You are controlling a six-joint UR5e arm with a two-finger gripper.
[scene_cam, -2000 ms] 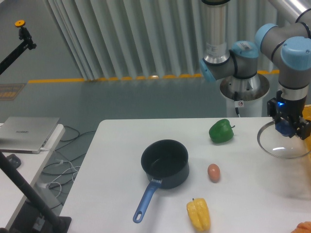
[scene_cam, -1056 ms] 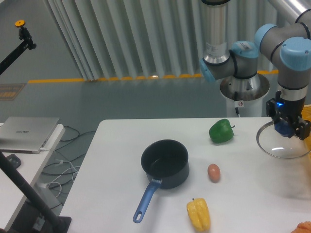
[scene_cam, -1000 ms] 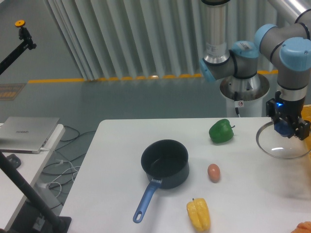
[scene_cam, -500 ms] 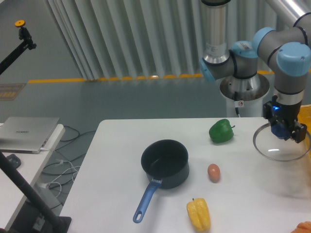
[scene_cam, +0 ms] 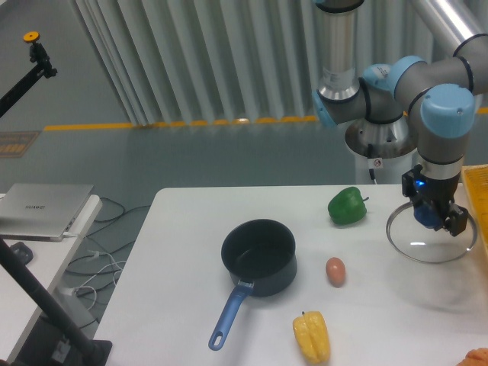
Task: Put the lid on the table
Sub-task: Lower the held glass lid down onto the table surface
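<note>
- Over the right side of the desk (scene_cam: 191, 252), I hold the lid (scene_cam: 404, 248), round clear glass with a thin metal rim.
- My jaws are closed on its blue centre knob, right of the green pepper (scene_cam: 348, 206).

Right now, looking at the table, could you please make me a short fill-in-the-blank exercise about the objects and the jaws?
1. The gripper holds the clear glass lid by its blue ____.
2. The pepper lying between the saucepan and the lid is ____ in colour.
3. The small brown egg lies on the table to the ____ of the saucepan in the picture.
4. The pepper nearest the front table edge is ____.

Missing words: knob; green; right; yellow
</note>
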